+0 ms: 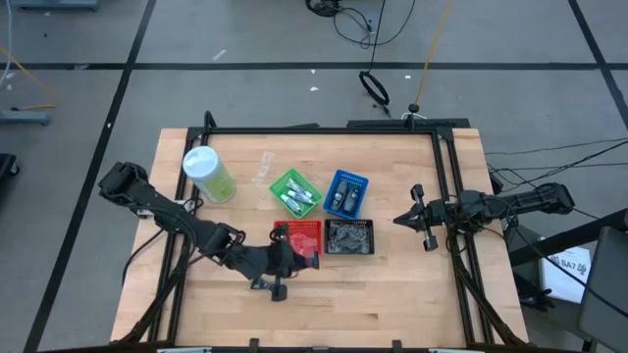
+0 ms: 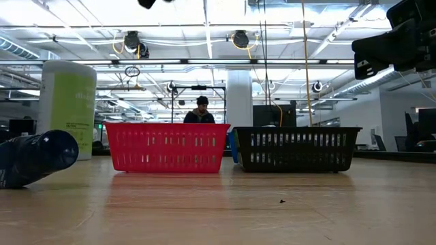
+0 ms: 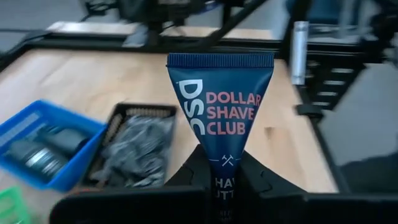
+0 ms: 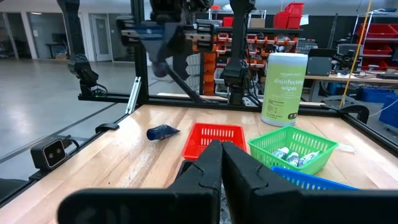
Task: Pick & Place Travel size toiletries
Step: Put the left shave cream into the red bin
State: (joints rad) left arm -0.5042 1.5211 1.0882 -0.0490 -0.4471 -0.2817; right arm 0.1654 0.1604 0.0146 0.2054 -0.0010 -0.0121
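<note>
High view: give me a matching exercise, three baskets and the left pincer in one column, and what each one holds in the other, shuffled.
Column one:
1. green basket
2. black basket
3. blue basket
4. left pincer

Column two:
A. grey packets
B. dark blue Dollar Shave Club tube
C. whitish tubes
D. dark grey pieces

Pairs: 1-C, 2-A, 3-D, 4-B.

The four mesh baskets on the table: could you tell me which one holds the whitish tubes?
The green basket, the one nearest the tall disinfecting wipes canister. The blue basket holds dark oblong pieces, the black basket grey packets.
</note>
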